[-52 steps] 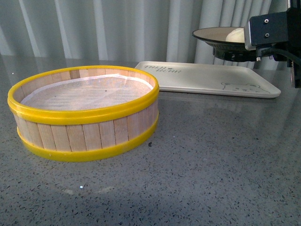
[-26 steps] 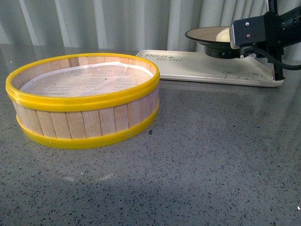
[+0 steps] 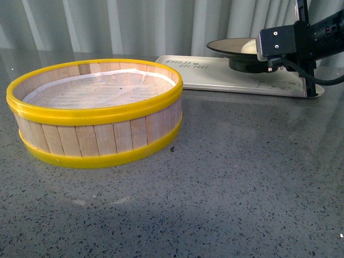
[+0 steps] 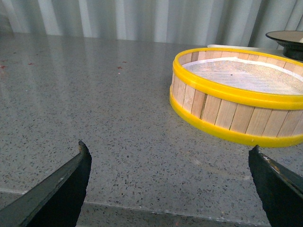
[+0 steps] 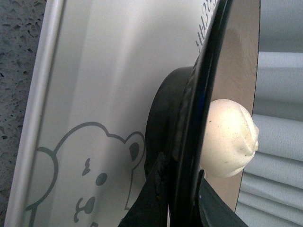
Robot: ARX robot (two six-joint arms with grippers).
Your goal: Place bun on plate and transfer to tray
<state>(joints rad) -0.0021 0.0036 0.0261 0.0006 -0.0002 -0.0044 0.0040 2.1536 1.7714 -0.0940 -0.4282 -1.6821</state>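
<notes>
plate [image 3: 223, 44] with bun [image 3: 248, 47] carried lower and leftward by right gripper [image 5: 182, 189], now close above tray [image 3: 204, 78]

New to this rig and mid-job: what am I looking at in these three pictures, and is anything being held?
This is a robot with two arms, each ending in a two-fingered gripper. The wide picture comes from a camera on its body, looking forward over a grey table. On it stand a round wooden basket with yellow bands and, behind it, a cream tray. The other two pictures come from cameras on the wrists. The left gripper is open and holds nothing, with the basket ahead of it. The right gripper pinches the black rim of a plate carrying a white bun, just over the tray. Whether the plate touches the tray I cannot tell.
</notes>
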